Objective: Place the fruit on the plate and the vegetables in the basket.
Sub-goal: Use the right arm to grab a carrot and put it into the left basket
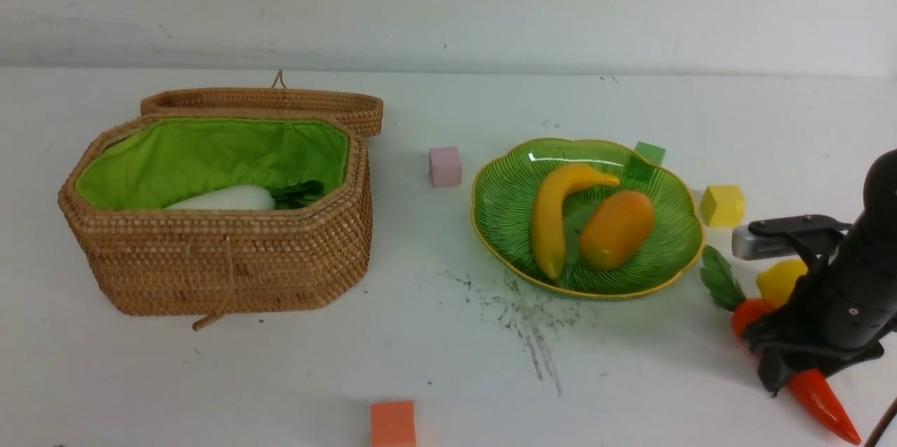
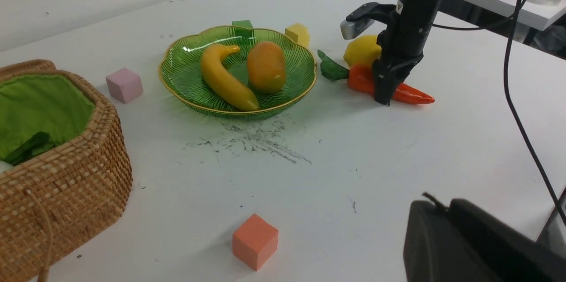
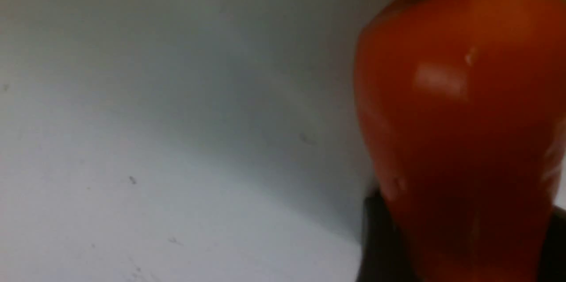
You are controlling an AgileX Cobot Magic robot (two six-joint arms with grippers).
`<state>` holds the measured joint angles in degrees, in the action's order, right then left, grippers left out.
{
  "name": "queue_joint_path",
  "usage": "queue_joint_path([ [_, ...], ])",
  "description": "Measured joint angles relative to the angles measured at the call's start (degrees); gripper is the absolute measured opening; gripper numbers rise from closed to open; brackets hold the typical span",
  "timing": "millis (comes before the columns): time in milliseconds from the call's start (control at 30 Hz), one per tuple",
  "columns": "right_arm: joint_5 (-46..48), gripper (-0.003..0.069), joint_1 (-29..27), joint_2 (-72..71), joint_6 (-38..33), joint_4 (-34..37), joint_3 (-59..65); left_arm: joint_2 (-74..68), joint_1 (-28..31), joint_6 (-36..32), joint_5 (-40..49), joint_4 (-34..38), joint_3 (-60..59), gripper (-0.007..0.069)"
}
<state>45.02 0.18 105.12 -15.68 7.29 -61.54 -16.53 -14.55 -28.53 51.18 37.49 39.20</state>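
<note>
An orange-red carrot [image 1: 821,399] [image 2: 409,95] [image 3: 464,118] lies on the table right of the green plate [image 1: 504,202] [image 2: 181,70]. My right gripper [image 1: 773,378] [image 2: 383,96] [image 3: 460,246] reaches down over its middle, a dark finger pressed against each side. A yellow lemon [image 1: 778,280] [image 2: 362,50] sits just behind the carrot. On the plate lie a banana [image 1: 553,216] [image 2: 223,76] and a mango [image 1: 617,228] [image 2: 266,66]. The open wicker basket [image 1: 224,258] [image 2: 66,184] holds a white radish [image 1: 224,198]. My left gripper [image 2: 446,207] is shut and empty, above the near table.
Small cubes are scattered about: a pink cube [image 1: 446,167] between basket and plate, a green cube [image 1: 648,153] behind the plate, a yellow cube [image 1: 722,205] to its right, an orange cube [image 1: 392,424] near the front edge. The basket lid [image 1: 266,102] lies back behind it.
</note>
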Motion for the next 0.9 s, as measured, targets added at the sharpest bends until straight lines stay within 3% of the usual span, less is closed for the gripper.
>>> queue_joint_path([
  [67, 0.28, 0.0298, 0.0, 0.04, -0.62, 0.0, -0.14, 0.0, 0.0, 0.0, 0.0, 0.0, 0.0, 0.0036],
  [433, 8.37, 0.0297, 0.0, -3.76, -0.5, 2.97, 0.49, 0.0, 0.0, 0.0, 0.0, 0.0, 0.0, 0.0036],
  [733, 17.8, 0.0297, 0.12, -19.45, 0.81, 10.68, 0.61, 0.0, 0.0, 0.0, -0.51, 0.16, 0.0, 0.0036],
  [900, 18.89, 0.0297, 3.97, -24.45, 0.81, 12.86, -1.74, 0.0, 0.0, 0.0, -2.34, 0.16, 0.0, 0.0036],
])
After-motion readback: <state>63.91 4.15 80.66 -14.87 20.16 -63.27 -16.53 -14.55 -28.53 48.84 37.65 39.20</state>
